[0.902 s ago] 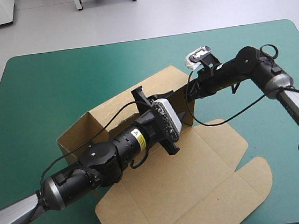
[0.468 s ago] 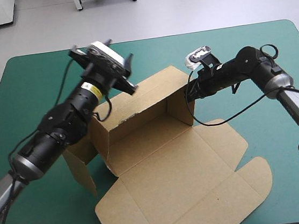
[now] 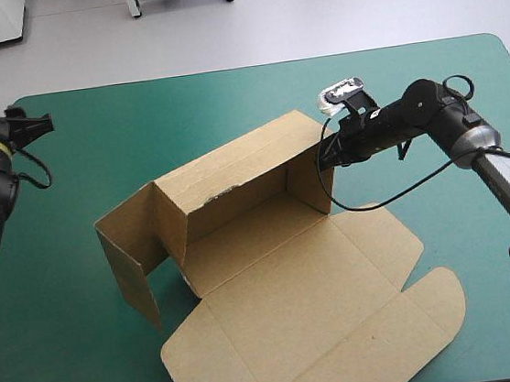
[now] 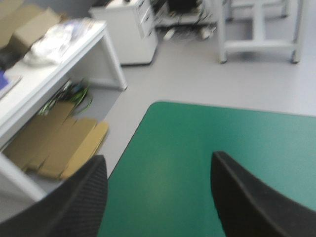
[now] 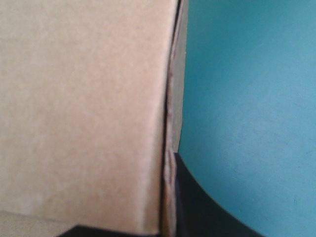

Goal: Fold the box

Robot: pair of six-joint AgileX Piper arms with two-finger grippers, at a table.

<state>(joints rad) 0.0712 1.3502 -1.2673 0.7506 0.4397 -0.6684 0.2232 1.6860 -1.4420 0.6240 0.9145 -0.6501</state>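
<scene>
Nearest to us, at the bottom centre of the high view, the brown box [image 3: 276, 290] is lying with its wide lid panel and tuck flaps flat on the teal-green cover [image 3: 92, 136]. They are reaching toward the lower right. Just beyond that, at the middle of the frame, the tray part is taking shape. The long far wall and the right end wall are standing upright. At centre left a side flap is also standing, swung outward from the corner.

The right gripper [image 3: 326, 153] is coming in from the right of the frame and meeting the top of the right end wall. In its own wrist view we are seeing the board's edge running straight between the black fingers [image 5: 197, 207], so the right gripper [image 5: 168, 217] is pinching that wall, all but closed on it.

At the upper left of the high view the left gripper [image 3: 34, 126] is hanging well apart from the box. In its wrist view the left gripper [image 4: 158, 158] is showing its two fingers spread wide, with only bare cover between them. Ahead of it, past the table's left edge, flat brown board [image 4: 54, 148] is lying on the floor.
</scene>
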